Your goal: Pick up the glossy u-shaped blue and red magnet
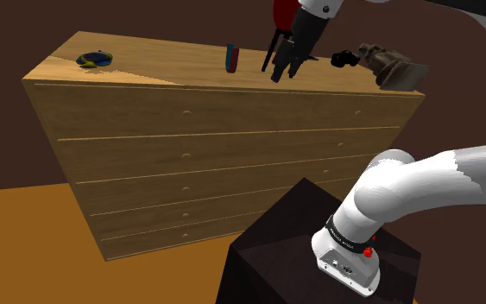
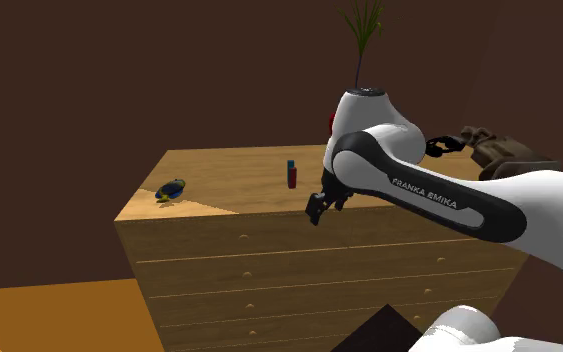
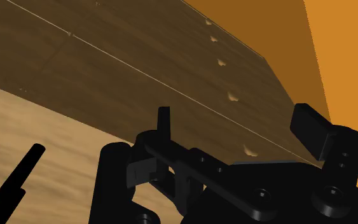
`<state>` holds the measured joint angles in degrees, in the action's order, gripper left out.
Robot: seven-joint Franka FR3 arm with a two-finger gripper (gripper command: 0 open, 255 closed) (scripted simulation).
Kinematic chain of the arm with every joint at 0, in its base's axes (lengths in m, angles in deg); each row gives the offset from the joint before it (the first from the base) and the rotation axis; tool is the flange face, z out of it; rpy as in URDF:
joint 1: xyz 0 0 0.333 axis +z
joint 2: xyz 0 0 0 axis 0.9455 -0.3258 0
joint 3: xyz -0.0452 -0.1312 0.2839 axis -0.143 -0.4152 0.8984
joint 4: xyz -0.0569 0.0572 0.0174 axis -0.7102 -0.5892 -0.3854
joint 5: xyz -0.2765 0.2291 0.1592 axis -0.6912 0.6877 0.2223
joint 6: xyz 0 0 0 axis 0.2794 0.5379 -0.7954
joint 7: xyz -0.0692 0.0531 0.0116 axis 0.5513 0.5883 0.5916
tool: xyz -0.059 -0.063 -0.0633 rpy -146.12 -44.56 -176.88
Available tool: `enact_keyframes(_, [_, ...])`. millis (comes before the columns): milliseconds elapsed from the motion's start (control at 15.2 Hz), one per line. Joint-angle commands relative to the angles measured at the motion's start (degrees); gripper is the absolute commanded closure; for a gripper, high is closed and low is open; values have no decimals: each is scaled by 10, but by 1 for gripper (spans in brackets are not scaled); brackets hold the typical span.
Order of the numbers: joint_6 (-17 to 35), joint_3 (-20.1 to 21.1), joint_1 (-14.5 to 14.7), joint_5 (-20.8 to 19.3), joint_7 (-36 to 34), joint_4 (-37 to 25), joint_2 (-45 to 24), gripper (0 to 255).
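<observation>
Five entries, read left to right along the dresser top (image 1: 159,60) in the shoulder view.

1. Blue-and-yellow object (image 1: 94,59): lies by the left edge, well apart from everything else. Not wanted.
2. Magnet (image 1: 232,59): blue and red, standing on end near the middle of the top, between the front and back edges, with bare wood all around it. Judged small, rigid and fairly light. Its gloss would make it slippery, and its narrow upright stance would let a sideways nudge topple it. Best hold, by estimate: pads square across its two broad faces, about mid-height, closing gently.
3. Gripper (image 1: 277,73): black, hanging over the front edge just right of the magnet, not touching it. Its fingers (image 3: 309,122) stand apart with nothing between them. The wrist view looks down the drawer fronts (image 3: 139,70).
4. Black object (image 1: 344,59): small, toward the right back corner.
5. Brown object (image 1: 396,69): just beside the black one, at the right edge.
</observation>
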<state>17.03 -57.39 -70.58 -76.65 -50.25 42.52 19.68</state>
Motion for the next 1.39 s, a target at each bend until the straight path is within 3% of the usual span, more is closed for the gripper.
enact_keyframes(0, [0, 0, 0, 0, 0, 0, 0, 0])
enact_keyframes(792, [-46, -33, -27, -19, 30, -298, -319, 0])
enact_keyframes(1056, [-89, -42, -35, -20, 39, -432, -432, 0])
enact_keyframes(1320, [-153, -50, -43, -19, 48, -604, -562, 0])
